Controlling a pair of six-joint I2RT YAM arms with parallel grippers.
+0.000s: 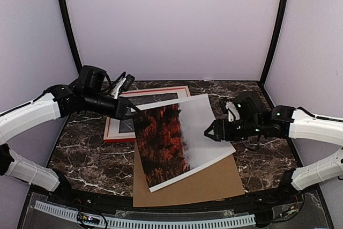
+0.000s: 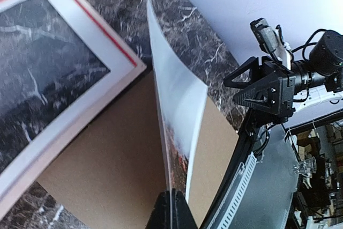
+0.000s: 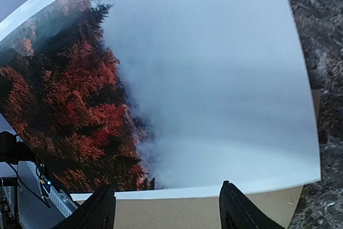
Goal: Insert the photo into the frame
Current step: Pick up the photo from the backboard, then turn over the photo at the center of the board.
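The photo [image 1: 179, 138], red-orange trees fading to grey-white fog, is lifted at its left corner and slants down to rest on the brown backing board [image 1: 214, 186]. My left gripper [image 1: 130, 112] is shut on the photo's upper left corner; in the left wrist view the print [image 2: 174, 95] stands edge-on between the closed fingertips. My right gripper [image 1: 210, 131] is open, its jaws spread over the photo's right part [image 3: 214, 105], not touching it. The red frame [image 1: 161, 91] lies flat behind the photo, with a white mat [image 2: 80, 92] inside.
The brown backing board [image 2: 107, 159] lies under the photo, near the table's front edge. Dark marble tabletop [image 1: 86, 154] surrounds it. The frame [image 2: 104, 33] sits at the back left. Black posts and pale walls enclose the table.
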